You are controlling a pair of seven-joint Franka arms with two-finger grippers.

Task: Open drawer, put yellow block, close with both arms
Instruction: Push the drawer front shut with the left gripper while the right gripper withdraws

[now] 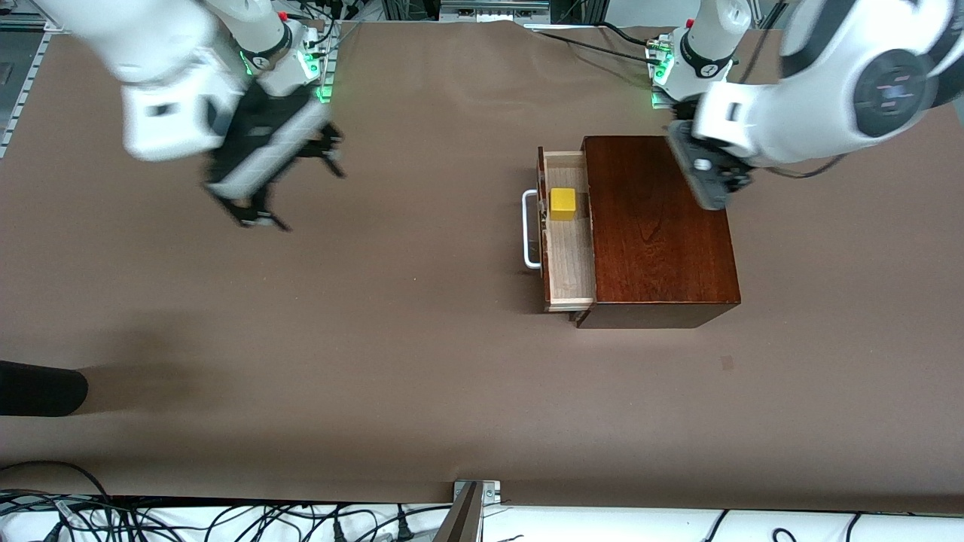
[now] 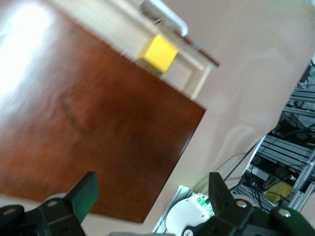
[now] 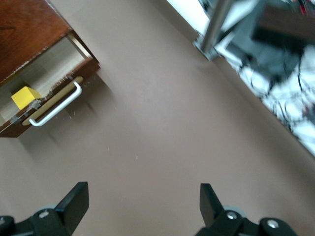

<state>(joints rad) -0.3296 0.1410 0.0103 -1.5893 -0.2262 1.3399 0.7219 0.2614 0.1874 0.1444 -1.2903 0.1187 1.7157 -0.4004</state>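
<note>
Drawer (image 1: 568,248) open, yellow block (image 1: 562,203) inside, awaiting closing; left tool (image 2: 150,199) released over box (image 1: 659,226), right tool (image 3: 140,206) released above surface (image 1: 376,339).

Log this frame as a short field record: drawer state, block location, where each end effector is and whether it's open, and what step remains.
drawer: open, pulled out of the wooden box toward the right arm's end of the table
yellow block: resting inside the drawer tray
left end effector: over the box top, fingers open, holding nothing
right end effector: over bare table near its own base, fingers open, holding nothing
handle: white bar, untouched
remaining step: closing the drawer
</note>
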